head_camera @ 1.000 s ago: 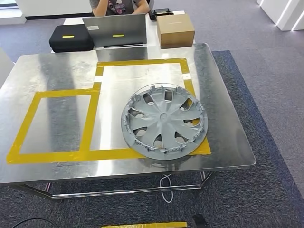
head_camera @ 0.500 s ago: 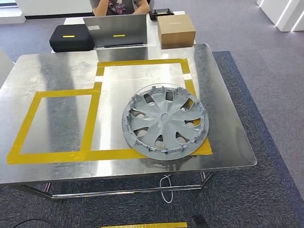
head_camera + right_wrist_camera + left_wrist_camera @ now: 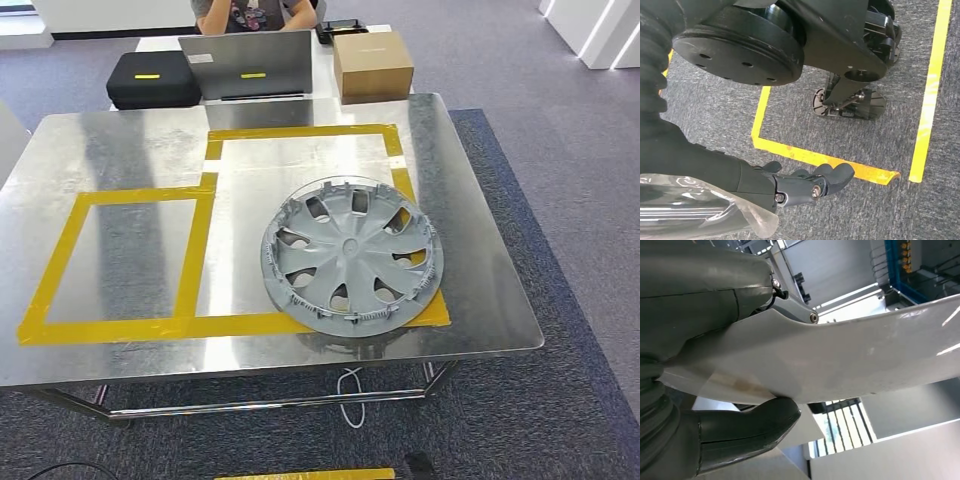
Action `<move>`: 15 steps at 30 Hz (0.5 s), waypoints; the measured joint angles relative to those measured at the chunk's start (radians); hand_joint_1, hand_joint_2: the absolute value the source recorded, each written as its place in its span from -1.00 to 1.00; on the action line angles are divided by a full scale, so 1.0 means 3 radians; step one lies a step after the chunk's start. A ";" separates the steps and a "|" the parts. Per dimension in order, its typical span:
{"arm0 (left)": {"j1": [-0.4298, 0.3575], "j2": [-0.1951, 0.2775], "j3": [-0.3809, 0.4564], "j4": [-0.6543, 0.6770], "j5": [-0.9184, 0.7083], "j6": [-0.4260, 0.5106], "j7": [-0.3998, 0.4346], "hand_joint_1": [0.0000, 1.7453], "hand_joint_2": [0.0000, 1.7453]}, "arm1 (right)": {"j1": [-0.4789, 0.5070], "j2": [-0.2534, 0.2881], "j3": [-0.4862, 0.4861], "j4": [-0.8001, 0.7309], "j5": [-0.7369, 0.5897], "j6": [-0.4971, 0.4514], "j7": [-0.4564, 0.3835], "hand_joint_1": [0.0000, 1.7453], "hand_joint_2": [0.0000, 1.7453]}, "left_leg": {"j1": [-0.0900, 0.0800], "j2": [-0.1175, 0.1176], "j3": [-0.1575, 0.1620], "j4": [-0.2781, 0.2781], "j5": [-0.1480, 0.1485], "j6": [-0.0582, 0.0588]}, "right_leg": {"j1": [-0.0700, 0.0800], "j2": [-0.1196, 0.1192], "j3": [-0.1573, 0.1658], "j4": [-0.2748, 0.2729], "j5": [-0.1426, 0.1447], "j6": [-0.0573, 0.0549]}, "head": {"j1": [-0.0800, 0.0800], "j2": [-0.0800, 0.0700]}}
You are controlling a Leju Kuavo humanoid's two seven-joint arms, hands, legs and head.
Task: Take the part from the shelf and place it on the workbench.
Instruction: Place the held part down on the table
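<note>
Hubcap (image 3: 352, 257) flat on the table (image 3: 483, 290).
We count one grey, many-spoked cover lying across the yellow tape (image 3: 198, 250) outline's right corner; left robot hand (image 3: 715, 380) pinches a pale sheet (image 3: 851, 360), right robot hand (image 3: 806, 185) hangs loosely curled, holding nothing.

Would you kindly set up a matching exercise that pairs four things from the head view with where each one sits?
Things:
1. hubcap
2. cardboard box
3. black case
4. laptop

Places:
A. at the far left, on the white table beyond the workbench
B. flat on the metal workbench, overlapping the yellow tape on its right side
C. on the far table, between the two other things there
D. at the far right, beyond the workbench's back edge

Pairs: 1-B, 2-D, 3-A, 4-C
</note>
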 joint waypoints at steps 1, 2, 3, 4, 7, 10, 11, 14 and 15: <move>0.0000 0.0000 0.0000 0.0000 0.0000 0.0000 0.0000 1.00 1.00 | 0.0000 0.0000 0.0000 0.0000 0.0000 0.0000 0.0000 -1.00 1.00 | 0.0000 0.0000 0.0000 0.0000 0.0000 0.0000 | 0.0000 0.0000 0.0000 0.0000 0.0000 0.0000 | 0.0000 0.0000; -0.0001 0.0001 0.0000 0.0002 -0.0001 -0.0001 0.0002 1.00 1.00 | 0.0000 0.0000 0.0000 0.0000 0.0000 0.0000 0.0000 -1.00 1.00 | 0.0000 0.0000 0.0000 0.0000 0.0000 0.0000 | 0.0000 0.0000 0.0000 0.0000 0.0000 0.0000 | 0.0000 0.0000; -0.0009 0.0016 0.0003 0.0022 -0.0020 -0.0005 0.0021 1.00 1.00 | -0.0001 0.0000 -0.0001 0.0000 0.0003 0.0001 0.0004 -1.00 1.00 | 0.0000 0.0000 0.0000 0.0000 0.0000 0.0000 | 0.0000 0.0000 0.0000 0.0000 0.0000 0.0000 | 0.0000 0.0000; -0.0032 0.0060 0.0006 0.0076 -0.0088 -0.0016 0.0075 1.00 1.00 | -0.0004 0.0000 -0.0001 0.0000 0.0014 0.0007 0.0012 -1.00 1.00 | 0.0000 0.0000 0.0000 0.0000 0.0000 0.0000 | 0.0000 0.0000 0.0000 0.0000 0.0000 0.0000 | 0.0000 0.0000; -0.0218 0.0471 0.0007 0.0574 -0.0631 -0.0007 0.0440 1.00 1.00 | -0.0028 -0.0001 0.0000 0.0000 0.0086 0.0061 0.0079 -1.00 1.00 | 0.0002 0.0001 0.0001 0.0000 0.0001 0.0000 | 0.0002 0.0001 0.0000 0.0001 0.0001 0.0001 | -0.0001 0.0000; -0.0360 0.0790 -0.0039 0.0960 -0.1035 0.0058 0.0768 1.00 1.00 | -0.0051 -0.0011 0.0006 0.0000 0.0148 0.0150 0.0136 -1.00 1.00 | 0.0002 0.0001 0.0001 0.0001 0.0001 0.0000 | 0.0002 0.0002 -0.0001 0.0001 0.0001 0.0001 | 0.0000 0.0000; -0.0405 0.0883 -0.0071 0.1076 -0.1136 0.0070 0.0873 1.00 1.00 | -0.0064 -0.0023 0.0011 0.0000 0.0167 0.0207 0.0163 -1.00 1.00 | 0.0002 0.0001 0.0001 0.0001 0.0001 0.0000 | 0.0002 0.0002 -0.0002 0.0001 0.0001 0.0001 | -0.0001 0.0000; -0.0567 0.1154 -0.0198 0.1430 -0.1334 0.0104 0.1104 1.00 1.00 | -0.0113 -0.0078 0.0028 -0.0003 0.0208 0.0342 0.0240 -1.00 1.00 | 0.0002 0.0001 0.0001 0.0001 0.0002 -0.0001 | 0.0002 0.0002 0.0000 0.0001 0.0002 0.0002 | -0.0001 0.0000; -0.0618 0.1230 -0.0246 0.1533 -0.1384 0.0121 0.1156 1.00 1.00 | -0.0126 -0.0094 0.0032 -0.0004 0.0218 0.0359 0.0257 -1.00 1.00 | 0.0002 0.0001 0.0001 0.0001 0.0002 -0.0002 | 0.0002 0.0002 0.0000 0.0001 0.0003 0.0002 | -0.0001 0.0000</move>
